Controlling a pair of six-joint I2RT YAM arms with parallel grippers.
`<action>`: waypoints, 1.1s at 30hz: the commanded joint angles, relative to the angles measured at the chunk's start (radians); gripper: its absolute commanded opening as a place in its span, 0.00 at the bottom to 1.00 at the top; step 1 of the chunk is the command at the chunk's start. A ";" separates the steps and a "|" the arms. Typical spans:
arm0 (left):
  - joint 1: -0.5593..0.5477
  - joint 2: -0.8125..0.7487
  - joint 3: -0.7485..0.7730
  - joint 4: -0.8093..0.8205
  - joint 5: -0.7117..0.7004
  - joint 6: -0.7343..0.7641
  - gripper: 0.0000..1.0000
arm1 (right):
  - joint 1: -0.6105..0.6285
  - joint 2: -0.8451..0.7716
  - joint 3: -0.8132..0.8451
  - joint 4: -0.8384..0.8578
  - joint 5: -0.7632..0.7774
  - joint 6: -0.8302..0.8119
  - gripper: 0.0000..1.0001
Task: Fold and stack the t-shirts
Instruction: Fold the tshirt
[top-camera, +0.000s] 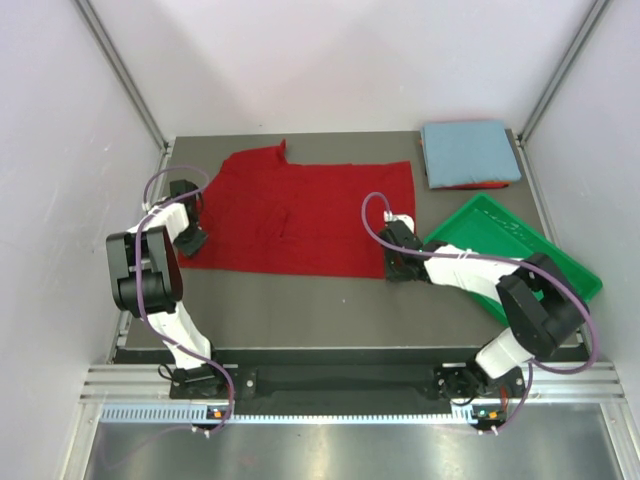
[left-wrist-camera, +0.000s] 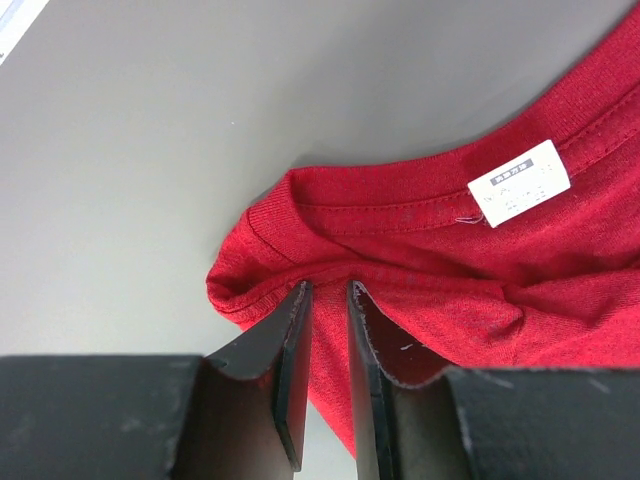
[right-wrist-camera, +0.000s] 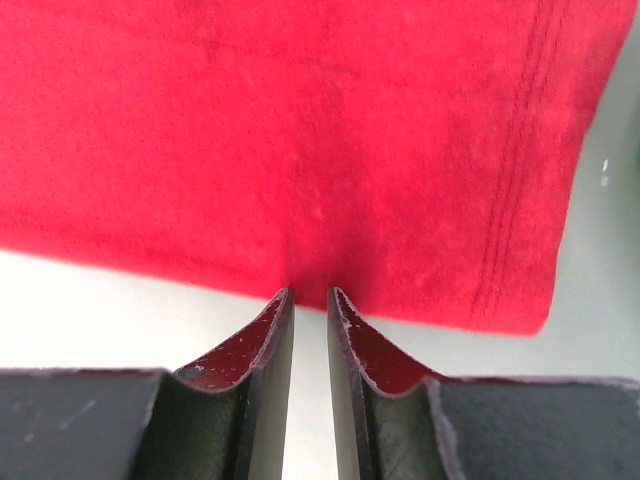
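A dark red t-shirt (top-camera: 300, 215) lies spread flat across the middle of the table. My left gripper (top-camera: 190, 238) is at its left edge and is slightly open over the bunched collar (left-wrist-camera: 260, 250), beside the white neck label (left-wrist-camera: 518, 183). My right gripper (top-camera: 392, 265) is at the shirt's near right corner and is slightly open at the hem (right-wrist-camera: 300, 130). A folded light blue t-shirt (top-camera: 468, 150) lies at the back right on another red one (top-camera: 470, 186), of which only a thin edge shows.
A green plastic tray (top-camera: 500, 235) sits at the right, just beyond my right arm. The folded stack lies behind it by the back right corner post. White walls close in the table on three sides.
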 joint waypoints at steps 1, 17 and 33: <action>0.025 0.040 -0.045 -0.051 -0.119 0.013 0.25 | 0.017 -0.051 -0.035 -0.050 -0.034 0.016 0.21; 0.023 -0.160 0.208 -0.142 0.072 0.083 0.43 | -0.012 -0.153 0.169 -0.213 -0.022 -0.043 0.27; 0.032 0.237 0.580 0.303 0.600 0.255 0.56 | -0.415 0.266 0.753 -0.139 -0.353 -0.274 0.32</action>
